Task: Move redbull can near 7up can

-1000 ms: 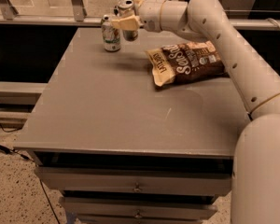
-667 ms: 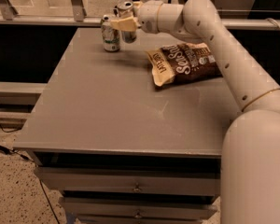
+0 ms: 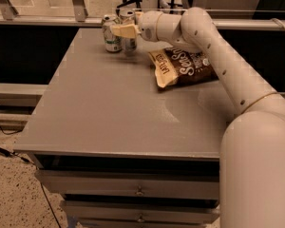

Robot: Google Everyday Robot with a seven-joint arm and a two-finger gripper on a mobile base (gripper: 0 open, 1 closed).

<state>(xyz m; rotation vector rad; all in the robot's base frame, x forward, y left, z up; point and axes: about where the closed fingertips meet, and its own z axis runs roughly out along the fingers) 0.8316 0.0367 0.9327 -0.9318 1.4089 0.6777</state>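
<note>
The redbull can [image 3: 130,44] is a tall slim silver can held at the table's far left, right beside the 7up can [image 3: 112,36], which is shorter with a white and green label. The two cans are almost touching. My gripper [image 3: 126,30] reaches in from the right and is closed around the middle of the redbull can. One tan finger [image 3: 122,31] lies across the can's front, and the other is hidden behind it. The can's base looks to be slightly above the table surface.
A brown chips bag [image 3: 185,65] lies on the grey table [image 3: 114,108] just right of the cans, under my arm. Drawers [image 3: 140,191] sit below the table's front edge. A glass railing [image 3: 47,20] runs behind the table.
My gripper has moved the redbull can slightly left and down, closer to the 7up can. The 7up can and chips bag have not moved.
</note>
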